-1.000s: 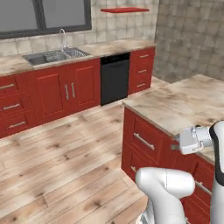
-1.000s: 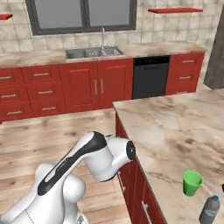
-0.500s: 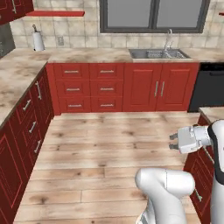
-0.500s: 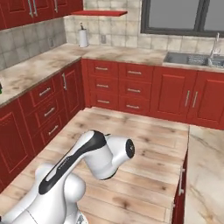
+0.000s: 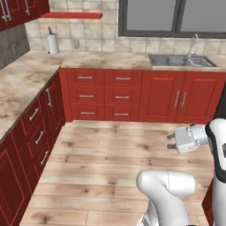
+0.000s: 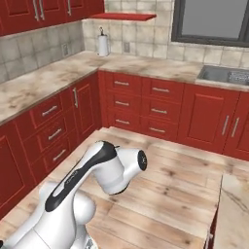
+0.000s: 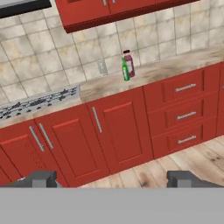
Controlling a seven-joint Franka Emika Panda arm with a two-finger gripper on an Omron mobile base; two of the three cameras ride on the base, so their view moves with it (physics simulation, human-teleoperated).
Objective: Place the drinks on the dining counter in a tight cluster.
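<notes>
A small green bottle and a wider maroon bottle stand close together on a far marbled counter beside a stove, under red wall cabinets. My gripper points toward them from well across the floor, open with nothing between its fingertips. From the left base camera the gripper hangs over the wood floor, facing left. A corner of the dining counter shows at the lower right of the right base view.
An L-shaped run of red cabinets with a marbled top wraps the left and back. A sink sits under the window and a paper towel roll stands in the corner. Wood floor lies between.
Both base views have swung left, so the camera moved: the dining counter slid out to the right and the corner cabinets came into view. The gripper stays open and empty.
</notes>
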